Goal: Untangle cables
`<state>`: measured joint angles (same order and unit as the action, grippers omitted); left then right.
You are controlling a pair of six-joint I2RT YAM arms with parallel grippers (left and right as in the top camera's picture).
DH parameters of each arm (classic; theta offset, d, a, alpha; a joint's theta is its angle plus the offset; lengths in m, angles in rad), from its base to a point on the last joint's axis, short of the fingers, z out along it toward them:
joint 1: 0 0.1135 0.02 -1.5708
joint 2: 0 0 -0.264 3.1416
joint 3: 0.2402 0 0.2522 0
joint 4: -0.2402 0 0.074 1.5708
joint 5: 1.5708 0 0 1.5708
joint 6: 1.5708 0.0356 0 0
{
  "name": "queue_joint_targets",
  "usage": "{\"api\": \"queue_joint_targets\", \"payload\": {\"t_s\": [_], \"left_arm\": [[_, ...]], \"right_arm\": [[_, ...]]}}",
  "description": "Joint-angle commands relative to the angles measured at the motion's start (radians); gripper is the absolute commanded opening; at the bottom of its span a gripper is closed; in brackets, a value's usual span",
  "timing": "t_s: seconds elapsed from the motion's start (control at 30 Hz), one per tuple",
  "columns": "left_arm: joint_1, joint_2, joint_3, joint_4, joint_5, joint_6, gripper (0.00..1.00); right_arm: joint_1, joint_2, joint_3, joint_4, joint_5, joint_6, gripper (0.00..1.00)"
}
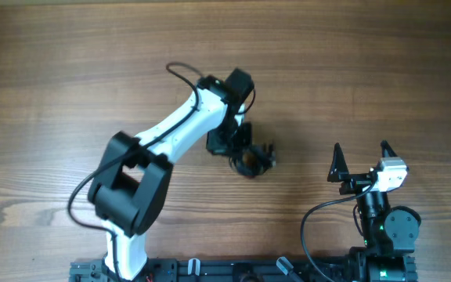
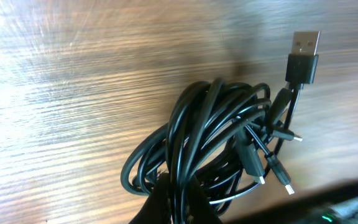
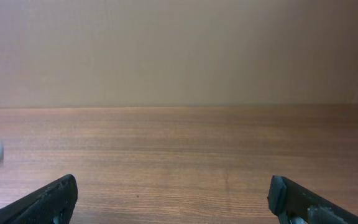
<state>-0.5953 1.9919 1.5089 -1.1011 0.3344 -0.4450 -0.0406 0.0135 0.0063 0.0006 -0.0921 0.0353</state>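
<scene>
Cables [image 1: 254,160] hang as one tight coiled wad from the left gripper, just above the table [image 1: 53,78], roughly mid-table, well apart from the right gripper [image 1: 361,157]. Left gripper [image 1: 237,151] is closed on the near edge of the wad. In the wrist view its fingers [image 2: 169,202] are together, with several loops running straight into them, so it reads as a pinch on a few outer strands rather than the whole bundle. Probably deliberate: hold one side so the rest can be drawn away. The big USB plug [image 2: 305,53] sticks up clear of the coil on the far side, and a cluster of small plugs [image 2: 278,168] pokes out below it. Those loose ends are the obvious handles. Right gripper is parked on its own side with the fingers wide apart and nothing between them. Its camera sees only bare table and wall, plus a pale blur at the left edge that I can't identify. Path from right gripper to the plug side looks open. The snag is the coil itself: loops cross over each other many times, so pulling one end likely drags or tightens the lot.
</scene>
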Motion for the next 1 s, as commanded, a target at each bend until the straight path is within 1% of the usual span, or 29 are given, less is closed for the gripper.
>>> {"api": "queue_joint_targets", "payload": {"t_s": [0.0, 0.03, 0.07, 0.1, 0.13, 0.17, 0.2, 0.23, 0.27, 0.3, 0.33, 0.37, 0.4, 0.43, 0.47, 0.5, 0.53, 0.57, 0.6, 0.63, 0.7, 0.73, 0.77, 0.8, 0.83, 0.93, 0.97], "left_arm": [[0.006, -0.173, 0.123, -0.005, 0.002, 0.053, 0.04], [0.006, -0.211, 0.131, 0.009, 0.002, 0.053, 0.04], [0.006, -0.245, 0.131, 0.034, 0.002, 0.054, 0.04], [0.006, -0.277, 0.131, 0.062, 0.002, 0.061, 0.04], [0.006, -0.31, 0.131, 0.097, 0.003, 0.068, 0.04], [0.006, -0.343, 0.131, 0.13, 0.013, 0.068, 0.04], [0.006, -0.369, 0.131, 0.168, 0.031, 0.068, 0.04], [0.006, -0.385, 0.131, 0.201, 0.045, 0.068, 0.04], [0.006, -0.393, 0.131, 0.23, 0.047, 0.068, 0.04], [0.006, -0.394, 0.131, 0.248, 0.047, 0.061, 0.04], [0.009, -0.394, 0.131, 0.256, 0.047, 0.043, 0.04], [0.014, -0.393, 0.131, 0.275, 0.048, 0.014, 0.04], [0.023, -0.394, 0.131, 0.293, 0.059, -0.001, 0.04], [0.033, -0.394, 0.131, 0.305, 0.06, -0.038, 0.04], [0.052, -0.394, 0.131, 0.323, 0.09, -0.076, 0.04], [0.067, -0.394, 0.131, 0.338, 0.148, -0.088, 0.04], [0.08, -0.394, 0.131, 0.357, 0.225, -0.087, 0.04], [0.093, -0.394, 0.131, 0.393, 0.335, -0.088, 0.04], [0.097, -0.394, 0.131, 0.417, 0.377, -0.103, 0.04], [0.098, -0.394, 0.131, 0.445, 0.388, -0.154, 0.04], [0.098, -0.394, 0.131, 0.476, 0.395, -0.216, 0.04], [0.098, -0.394, 0.131, 0.491, 0.395, -0.239, 0.04], [0.098, -0.394, 0.131, 0.499, 0.396, -0.246, 0.04], [0.098, -0.394, 0.131, 0.505, 0.394, -0.245, 0.04], [0.098, -0.394, 0.131, 0.507, 0.395, -0.249, 0.04], [0.098, -0.394, 0.131, 0.506, 0.432, -0.252, 0.04], [0.098, -0.394, 0.131, 0.501, 0.432, -0.252, 0.04]], "right_arm": [[0.003, -0.006, -0.001, 0.002, 0.009, -0.009, 1.0], [0.003, -0.006, -0.001, 0.005, -0.001, -0.001, 1.0], [0.003, -0.006, -0.001, 0.018, -0.082, 0.049, 1.0], [0.003, -0.005, -0.001, 0.028, -0.252, 0.186, 1.0], [0.003, -0.005, -0.001, 0.042, -0.359, 0.311, 1.0], [0.003, -0.005, -0.001, 0.082, -0.423, 0.422, 1.0], [0.003, -0.005, -0.001, 0.169, -0.522, 0.46, 1.0], [0.003, -0.005, -0.001, 0.282, -0.559, 0.531, 1.0], [0.003, -0.005, 0.009, 0.38, -0.549, 0.613, 1.0], [0.003, -0.004, 0.06, 0.393, -0.498, 0.672, 1.0], [0.002, -0.001, 0.094, 0.359, -0.48, 0.674, 1.0], [0.002, 0.021, 0.208, 0.2, -0.457, 0.637, 1.0], [0.002, 0.068, 0.349, -0.032, -0.414, 0.567, 1.0], [0.002, 0.126, 0.465, -0.224, -0.352, 0.521, 0.99], [0.002, 0.196, 0.562, -0.335, -0.377, 0.423, 1.0], [0.002, 0.243, 0.59, -0.31, -0.437, 0.443, 1.0], [0.002, 0.278, 0.587, -0.278, -0.522, 0.574, 1.0], [0.002, 0.333, 0.575, -0.219, -0.57, 0.708, 1.0], [0.002, 0.382, 0.573, -0.178, -0.641, 0.734, 1.0], [0.004, 0.462, 0.573, -0.089, -0.748, 0.766, 1.0], [0.01, 0.598, 0.573, 0.021, -0.79, 0.923, 1.0], [0.03, 0.656, 0.573, 0.081, -0.803, 0.97, 0.99], [0.057, 0.691, 0.573, 0.135, -0.804, 0.989, 0.97], [0.094, 0.728, 0.573, 0.201, -0.786, 1.006, 0.93], [0.145, 0.773, 0.573, 0.258, -0.719, 1.048, 0.92], [0.212, 0.855, 0.573, 0.316, -0.567, 1.048, 0.89], [0.214, 0.892, 0.573, 0.36, -0.534, 1.048, 0.83]]}}
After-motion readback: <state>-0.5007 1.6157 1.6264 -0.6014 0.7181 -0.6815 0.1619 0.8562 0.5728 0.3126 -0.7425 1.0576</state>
